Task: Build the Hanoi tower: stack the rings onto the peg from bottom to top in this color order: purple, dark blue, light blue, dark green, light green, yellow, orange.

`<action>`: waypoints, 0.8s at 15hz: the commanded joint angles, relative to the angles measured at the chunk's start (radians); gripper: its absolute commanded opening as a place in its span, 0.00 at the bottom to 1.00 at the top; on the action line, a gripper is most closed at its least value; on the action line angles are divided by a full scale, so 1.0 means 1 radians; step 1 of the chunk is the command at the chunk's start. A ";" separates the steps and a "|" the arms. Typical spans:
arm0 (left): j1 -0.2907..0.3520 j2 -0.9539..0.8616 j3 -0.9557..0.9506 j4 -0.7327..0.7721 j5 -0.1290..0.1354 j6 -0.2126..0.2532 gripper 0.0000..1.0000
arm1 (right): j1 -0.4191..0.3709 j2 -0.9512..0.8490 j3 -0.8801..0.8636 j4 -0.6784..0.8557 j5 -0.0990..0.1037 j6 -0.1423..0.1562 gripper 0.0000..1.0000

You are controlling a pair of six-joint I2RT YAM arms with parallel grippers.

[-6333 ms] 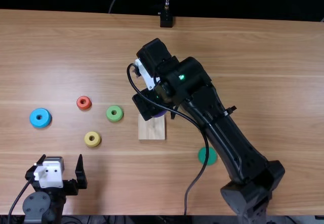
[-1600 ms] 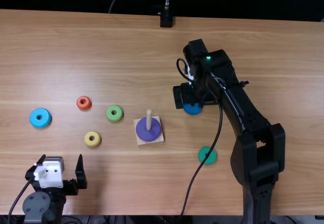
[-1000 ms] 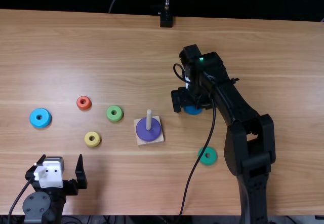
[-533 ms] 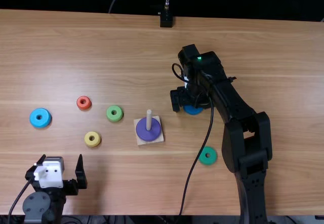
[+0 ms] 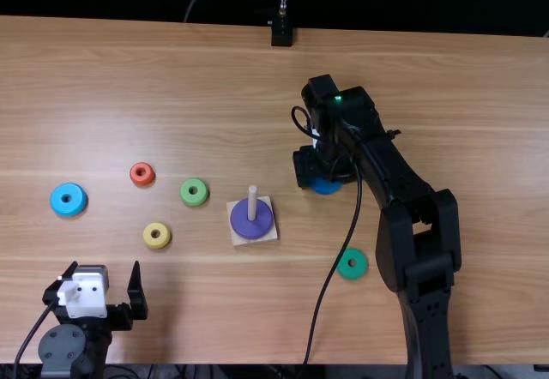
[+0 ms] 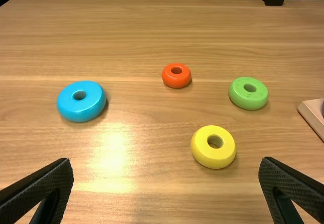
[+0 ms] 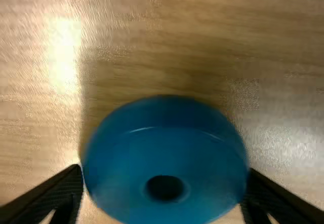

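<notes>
My right gripper [image 5: 316, 166] is low over the dark blue ring [image 5: 325, 186], right of the peg base. In the right wrist view this gripper [image 7: 164, 171] is closing on the dark blue ring [image 7: 167, 155], one finger at each side. The purple ring [image 5: 250, 229] lies around the upright peg [image 5: 252, 199] on its wooden base [image 5: 244, 243]. At the near left, my left gripper [image 5: 105, 269] stands open and holds nothing; the left wrist view also shows this gripper [image 6: 166, 160] with fingers wide apart.
Loose at left are the light blue [image 5: 69, 209], orange [image 5: 142, 183], light green [image 5: 186, 198] and yellow [image 5: 157, 244] rings. The dark green ring [image 5: 345, 271] lies near the right arm's cable. A black stand [image 5: 281, 33] is at the far edge.
The right arm has moved from above the peg to the dark blue ring, leaving the purple ring on the peg. Lately its fingers have begun to close on the dark blue ring.
</notes>
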 commanded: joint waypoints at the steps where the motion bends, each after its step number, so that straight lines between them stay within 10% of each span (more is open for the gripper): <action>1: -0.001 -0.006 -0.116 -0.066 -0.007 0.001 1.00 | 0.009 0.032 0.016 0.019 0.003 0.007 0.14; 3: -0.001 -0.006 -0.115 -0.066 -0.007 0.001 1.00 | 0.009 0.031 0.012 0.045 0.005 0.005 0.00; 12: -0.001 -0.006 -0.116 -0.066 -0.007 0.001 1.00 | 0.058 -0.123 0.025 0.023 0.001 0.003 0.00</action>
